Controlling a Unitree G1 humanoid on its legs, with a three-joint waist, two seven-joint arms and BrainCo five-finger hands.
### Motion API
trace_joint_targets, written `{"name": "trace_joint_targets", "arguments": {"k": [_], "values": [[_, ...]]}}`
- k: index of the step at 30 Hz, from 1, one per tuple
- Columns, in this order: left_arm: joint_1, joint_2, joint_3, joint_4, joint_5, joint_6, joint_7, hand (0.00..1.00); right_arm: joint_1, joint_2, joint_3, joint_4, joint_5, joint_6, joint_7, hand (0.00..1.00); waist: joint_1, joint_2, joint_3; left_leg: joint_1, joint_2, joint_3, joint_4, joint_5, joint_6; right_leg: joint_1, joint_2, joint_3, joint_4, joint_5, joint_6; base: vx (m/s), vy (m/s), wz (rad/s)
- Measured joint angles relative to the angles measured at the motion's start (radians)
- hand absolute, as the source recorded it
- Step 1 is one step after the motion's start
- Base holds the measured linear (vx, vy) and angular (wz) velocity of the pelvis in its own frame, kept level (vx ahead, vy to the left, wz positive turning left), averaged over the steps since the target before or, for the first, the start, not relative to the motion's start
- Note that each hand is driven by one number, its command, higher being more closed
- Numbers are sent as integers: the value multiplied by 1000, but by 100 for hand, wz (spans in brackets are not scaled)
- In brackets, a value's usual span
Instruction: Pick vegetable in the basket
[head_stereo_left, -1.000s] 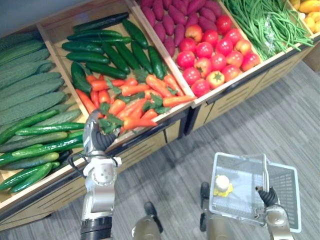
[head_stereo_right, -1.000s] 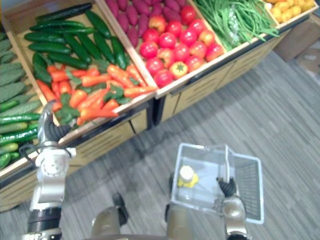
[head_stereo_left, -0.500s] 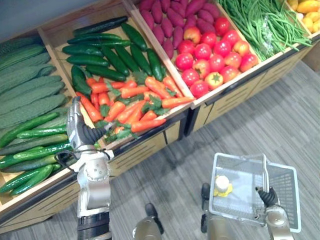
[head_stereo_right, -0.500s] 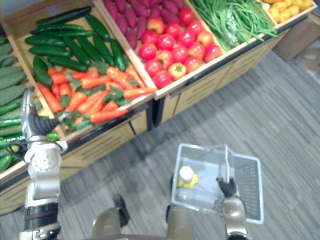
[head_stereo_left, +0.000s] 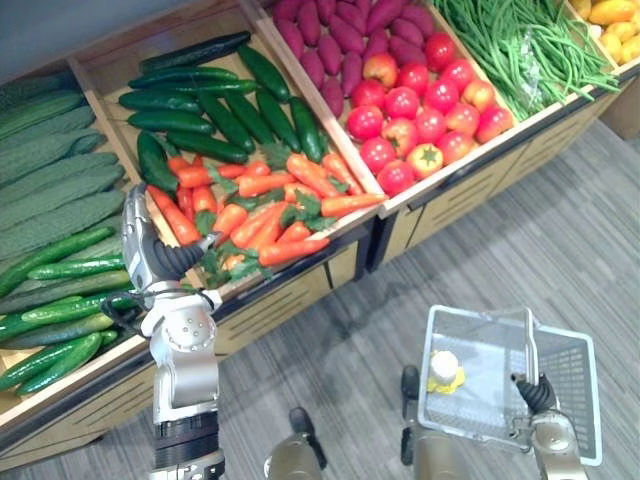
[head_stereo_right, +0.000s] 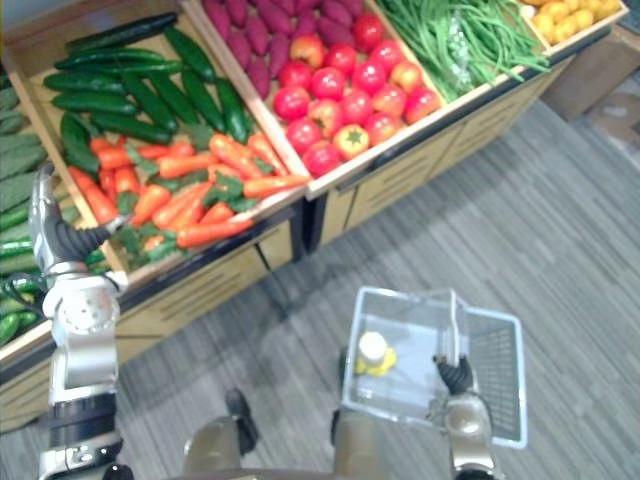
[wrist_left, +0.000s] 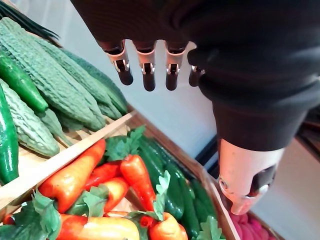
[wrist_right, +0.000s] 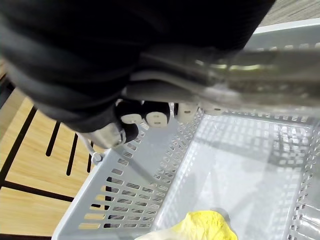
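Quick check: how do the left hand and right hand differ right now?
The left hand is open and holds nothing; the right hand is shut on the basket handle. The left hand is raised beside the carrots; the right hand hangs low over the floor. Both have dark ribbed covers.

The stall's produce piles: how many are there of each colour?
Green: 4 (bitter gourds, slim cucumbers, dark cucumbers, beans)
Orange: 1 (carrots)
Purple: 1 (sweet potatoes)
Red: 1 (tomatoes)
Yellow: 1 (yellow fruit)
Total: 8
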Motion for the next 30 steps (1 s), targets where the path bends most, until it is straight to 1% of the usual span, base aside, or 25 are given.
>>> {"name": "trace_joint_targets", "arguments": {"k": [2,3,4,5,6,7,9,12,13,15,19,23,26,30], "values": [[0,11,-18,0,11,-2,0,0,0,0,0,0,0,0,0,100,0,-1,0,0,0,0,0,0,0,0,0,0,0,0,0,0,0,0],[0,21,-41,0,40,-3,0,0,1,0,0,0,0,0,0,100,1,-2,-1,0,0,0,1,0,0,0,0,0,0,0,0,0,0,0],[1,32,-59,0,42,-4,-1,0,1,0,0,0,0,-1,0,100,2,-2,-2,0,0,0,1,0,0,0,0,0,0,0,0,0,0,0],[10,63,-104,0,72,-28,-11,0,1,0,2,0,0,-3,0,100,2,-4,-5,0,1,0,2,-1,-1,0,0,0,0,0,0,0,0,0],[15,80,-131,0,77,-43,-15,0,1,0,1,0,0,-5,0,100,2,-4,-8,0,1,0,3,-1,-1,0,0,1,0,0,0,0,0,0],[18,90,-144,0,81,-55,-21,0,1,0,2,0,0,-7,0,100,2,-4,-10,0,1,1,4,-2,-1,0,0,2,0,0,0,0,0,0],[46,116,-183,0,112,-98,-45,0,4,0,3,1,0,-16,0,100,1,-4,-20,3,1,6,6,-5,-1,0,1,7,0,0,0,0,0,-7],[79,141,-217,-5,113,-139,-59,0,7,-1,3,1,0,-22,-1,100,3,-2,-22,13,3,18,14,-15,-1,4,2,18,0,0,0,-10,-9,-12],[85,145,-225,-9,113,-144,-61,0,9,-1,3,1,0,-22,-2,100,3,-2,-23,13,3,19,17,-17,-1,4,2,19,0,0,0,-30,-30,-6],[97,170,-256,-21,116,-168,-80,0,21,-1,3,1,0,-22,-2,100,5,-2,-24,12,3,18,20,-19,-1,6,1,19,0,0,0,-30,-31,0],[134,206,-284,-69,118,-193,-83,0,26,-3,3,1,0,-22,-5,100,6,0,-25,12,3,18,20,-19,-1,6,1,18,0,0,0,-7,-9,0],[157,222,-294,-99,118,-225,-98,0,27,-8,3,1,0,-24,-5,100,11,4,-27,13,3,17,20,-19,-1,8,0,18,0,0,0,0,0,0],[171,260,-320,-102,117,-236,-109,0,33,-15,3,1,0,-25,-5,100,14,9,-31,13,3,17,20,-19,-1,9,0,17,0,0,0,0,0,0],[189,312,-326,-111,116,-268,-136,0,40,-18,3,-3,0,-27,-5,100,15,17,-37,14,3,17,21,-19,-1,10,-1,17,0,0,0,-16,-20,0]]}}
